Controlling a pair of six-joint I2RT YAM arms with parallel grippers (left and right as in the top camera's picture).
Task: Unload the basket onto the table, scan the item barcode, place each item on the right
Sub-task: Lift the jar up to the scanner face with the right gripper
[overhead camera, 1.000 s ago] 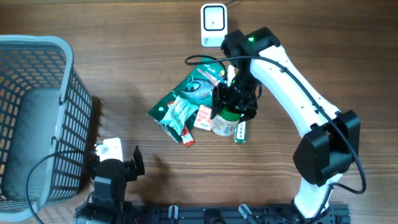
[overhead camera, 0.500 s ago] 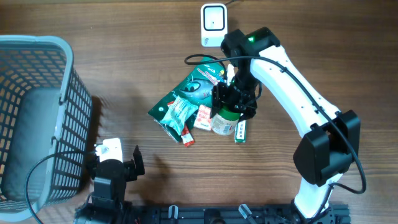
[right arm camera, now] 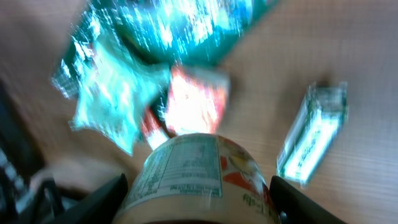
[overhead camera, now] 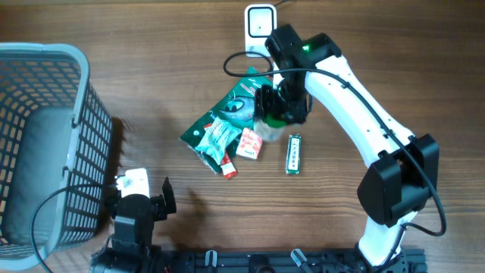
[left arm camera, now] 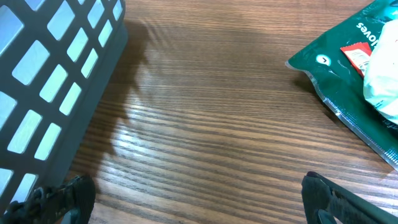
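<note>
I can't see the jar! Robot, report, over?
Left gripper open, idle. Right gripper shut on jar, over green pouch edge. Scanner just ahead.

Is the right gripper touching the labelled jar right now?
Touching. The right wrist view shows the jar clamped in the right gripper, which presses against the label on both sides with no gap showing.

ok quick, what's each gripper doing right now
left gripper: open, holding nothing
right gripper: closed on the jar
</note>
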